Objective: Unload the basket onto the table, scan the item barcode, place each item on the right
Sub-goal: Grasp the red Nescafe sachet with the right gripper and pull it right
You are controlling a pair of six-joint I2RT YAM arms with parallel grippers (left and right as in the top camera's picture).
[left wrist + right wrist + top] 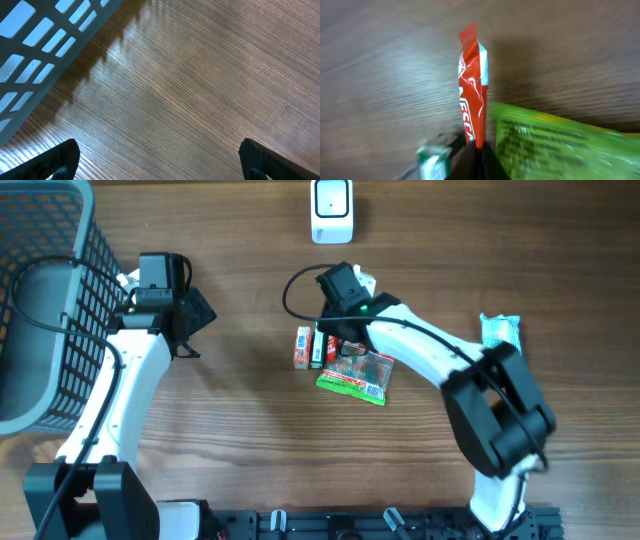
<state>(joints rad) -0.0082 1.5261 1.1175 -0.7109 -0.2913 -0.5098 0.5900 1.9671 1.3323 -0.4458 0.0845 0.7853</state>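
In the right wrist view a red Nescafe sachet [472, 95] stands on edge, and my right gripper [479, 152] is shut on its lower end. A green packet [555, 145] lies just to its right and a small green-and-white box [434, 159] to its left. From overhead, my right gripper [335, 340] is down among the group of items: an orange box [302, 348], a dark green box [317, 350] and the green packet [357, 376]. The white scanner [332, 210] stands at the back edge. My left gripper [195, 315] is open over bare wood, its fingertips [62, 159] wide apart.
A grey mesh basket [50, 310] fills the far left, its wall [40, 45] close to the left gripper. A teal packet [500, 330] lies at the right beside the right arm's elbow.
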